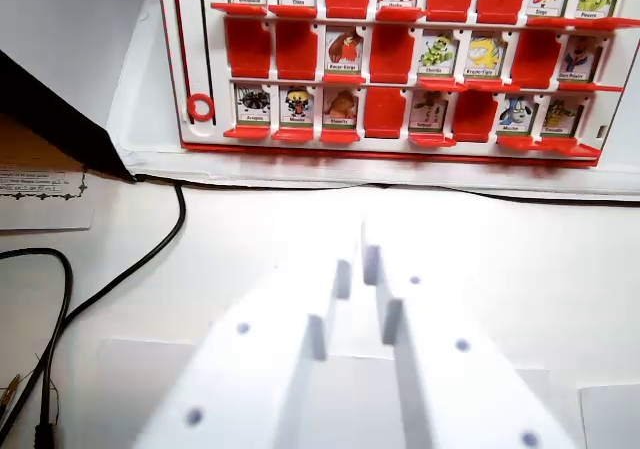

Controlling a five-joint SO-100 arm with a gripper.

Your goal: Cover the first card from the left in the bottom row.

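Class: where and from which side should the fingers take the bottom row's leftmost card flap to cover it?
Catch the red plastic flap lying folded down beneath the spider picture card. Come from the front, low, since its free edge faces the white gripper.

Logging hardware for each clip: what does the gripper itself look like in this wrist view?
The gripper is all white plastic, overexposed and slightly blurred. Two broad, flat-faced jaws widen toward the camera and narrow in stepped, notched edges toward the tips. Small dark round dots, probably screw holes, mark each jaw's upper face. No cable or label shows on it; the black cables lie on the table.
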